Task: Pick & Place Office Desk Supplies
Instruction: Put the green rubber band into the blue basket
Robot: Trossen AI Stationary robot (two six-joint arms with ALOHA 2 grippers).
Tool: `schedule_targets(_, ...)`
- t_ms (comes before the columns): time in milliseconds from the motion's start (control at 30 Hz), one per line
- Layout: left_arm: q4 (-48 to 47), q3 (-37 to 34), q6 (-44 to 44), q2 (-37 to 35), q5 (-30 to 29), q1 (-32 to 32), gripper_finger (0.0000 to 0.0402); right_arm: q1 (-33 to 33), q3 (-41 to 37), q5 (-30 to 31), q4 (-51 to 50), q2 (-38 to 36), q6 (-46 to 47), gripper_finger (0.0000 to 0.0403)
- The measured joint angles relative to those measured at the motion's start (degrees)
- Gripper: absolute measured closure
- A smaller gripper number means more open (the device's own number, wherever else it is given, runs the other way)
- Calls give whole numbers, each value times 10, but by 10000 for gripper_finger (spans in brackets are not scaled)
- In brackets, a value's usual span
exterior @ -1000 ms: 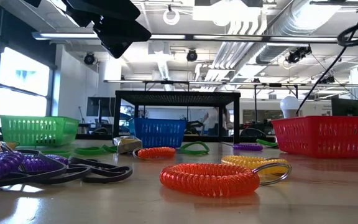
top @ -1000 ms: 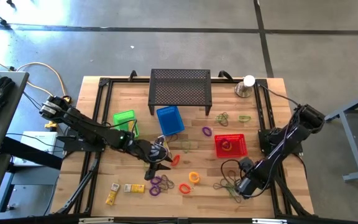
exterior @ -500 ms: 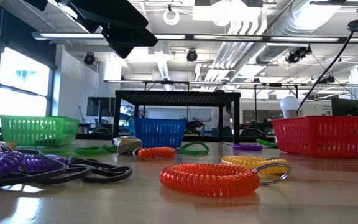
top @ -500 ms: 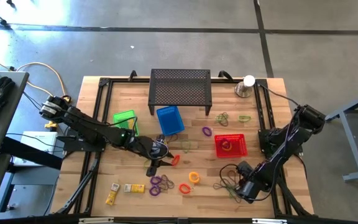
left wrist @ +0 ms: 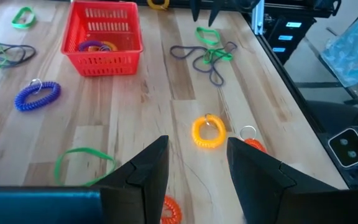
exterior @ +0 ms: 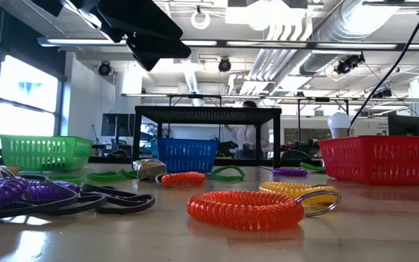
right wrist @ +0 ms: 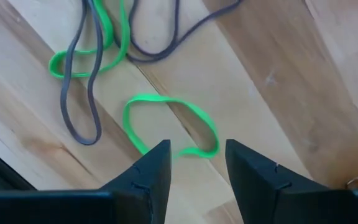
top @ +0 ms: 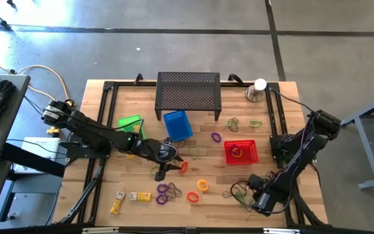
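- Since a moment ago, the right gripper [top: 244, 200] has slid toward the table's near right corner; the left has barely shifted.
- Left gripper [top: 162, 170] hangs open and empty above an orange coil [top: 183, 167].
- Right gripper's fingers stand apart, empty, over a green band [right wrist: 169, 124].

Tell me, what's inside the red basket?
The red basket holds coiled loops, a yellow one and a purple one, lying against each other. Its near wall hides part of the floor, so anything smaller there can't be seen.
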Motion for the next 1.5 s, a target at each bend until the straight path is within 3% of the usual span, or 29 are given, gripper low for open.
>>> schedule_targets(1500, 24, 0, -23, 0, 0, -13, 245, 0, -1, 30, 16, 1, -236, 262)
